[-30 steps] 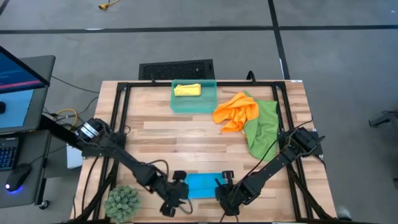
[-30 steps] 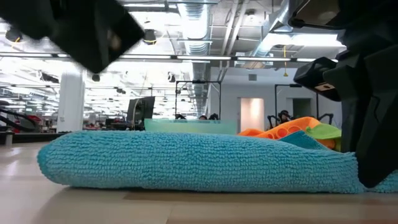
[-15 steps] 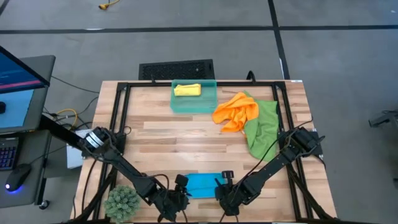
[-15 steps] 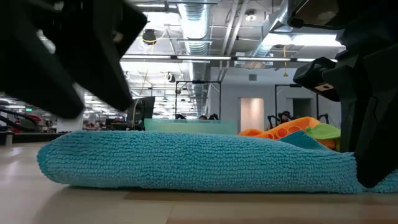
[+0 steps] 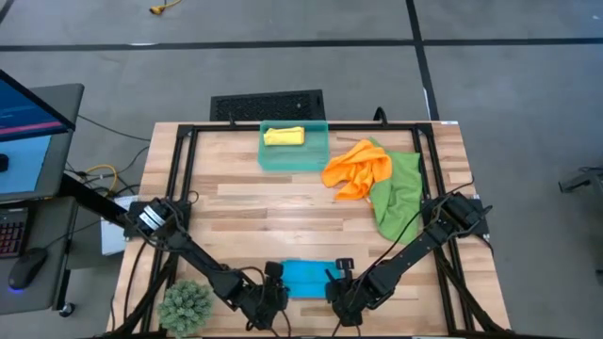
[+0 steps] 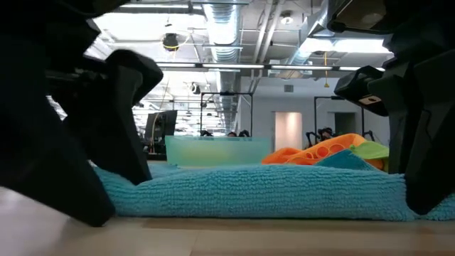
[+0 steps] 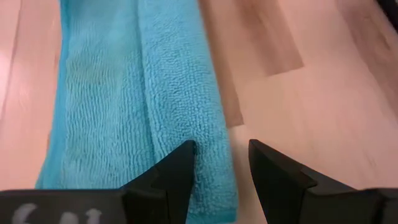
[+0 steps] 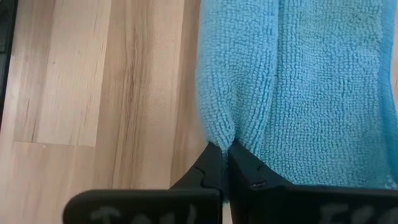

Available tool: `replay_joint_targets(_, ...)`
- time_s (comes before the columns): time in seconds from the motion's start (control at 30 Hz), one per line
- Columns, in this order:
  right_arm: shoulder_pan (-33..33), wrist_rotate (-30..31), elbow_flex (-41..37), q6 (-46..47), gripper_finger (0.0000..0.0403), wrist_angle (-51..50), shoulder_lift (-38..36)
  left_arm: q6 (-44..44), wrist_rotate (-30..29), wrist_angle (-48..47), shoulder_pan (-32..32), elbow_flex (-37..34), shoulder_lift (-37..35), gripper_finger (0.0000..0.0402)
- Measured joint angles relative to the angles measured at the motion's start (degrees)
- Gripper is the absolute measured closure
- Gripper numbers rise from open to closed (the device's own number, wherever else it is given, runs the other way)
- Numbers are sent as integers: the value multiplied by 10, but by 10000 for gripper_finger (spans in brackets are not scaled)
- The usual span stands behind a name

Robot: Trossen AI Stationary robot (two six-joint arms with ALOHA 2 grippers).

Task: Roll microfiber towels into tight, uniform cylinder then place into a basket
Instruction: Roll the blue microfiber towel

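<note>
A bright blue microfiber towel [image 5: 306, 279], folded into a strip, lies flat near the table's near edge. My left gripper [image 5: 269, 294] stands open at its left end, the fingers on either side of the near folded edge [image 7: 217, 149]. My right gripper [image 5: 341, 298] is shut on the towel's right end. The teal basket [image 5: 320, 155] stands at the far middle with a rolled yellow towel [image 5: 284, 136] lying in it. An orange towel [image 5: 358, 168] lies crumpled, partly on a green towel [image 5: 398, 196], at the right. My left gripper comes slanting down from the near left. One fingertip [image 7: 181, 155] rests on the towel's top just behind the near folded edge, and the other [image 7: 264, 158] stands over bare wood. Nothing is pinched. My right gripper pinches the towel's near edge [image 8: 222, 138] at its right end between its two shut fingers, from above and slanting. The cloth puckers into a small fold at the fingertips. The rest of the towel lies flat on the table.
A green spiky plant [image 5: 186, 306] stands at the near left corner, close to my left arm. A black grate [image 5: 267, 105] lies beyond the table's far edge. Bare wood [image 5: 273, 212] stretches between the blue towel and the basket.
My left gripper has come down and tipped steeper, reaching the blue towel's left end, where its open fingers now stand on either side of the near edge. The towel's left end is now hidden behind those fingers in the low view.
</note>
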Motion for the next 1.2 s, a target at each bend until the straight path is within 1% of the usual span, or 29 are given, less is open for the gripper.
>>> replay_joint_targets(0.13,1,-1,0,0,378,2,0,-60,-1,-30,10,1,-1,254)
replay_joint_targets(0.27,6,-1,0,-5,382,4,0,-122,-5,-55,22,1,-3,255)
replay_joint_targets(0.4,9,1,0,-14,385,7,0,-163,-9,-62,33,1,-3,270)
replay_joint_targets(0.47,10,2,0,-16,382,11,0,-186,-9,-67,39,1,-3,286)
replay_joint_targets(0.57,10,1,0,-22,380,18,1,-213,-8,-75,43,1,-3,324)
replay_joint_targets(0.67,11,-2,0,-33,384,27,1,-221,6,-76,44,0,-3,372)
replay_joint_targets(0.73,11,-4,0,-39,387,36,1,-222,20,-80,45,4,-3,391)
replay_joint_targets(0.83,11,-21,0,-48,385,52,1,-231,59,-81,46,17,-3,389)
replay_joint_targets(0.93,12,-42,0,-45,384,64,2,-251,133,-93,45,41,-2,388)
replay_joint_targets(1.03,11,-80,0,-33,387,86,2,-281,217,-121,45,69,0,394)
replay_joint_targets(1.2,11,-165,-1,-6,383,132,5,-341,320,-144,57,100,2,395)
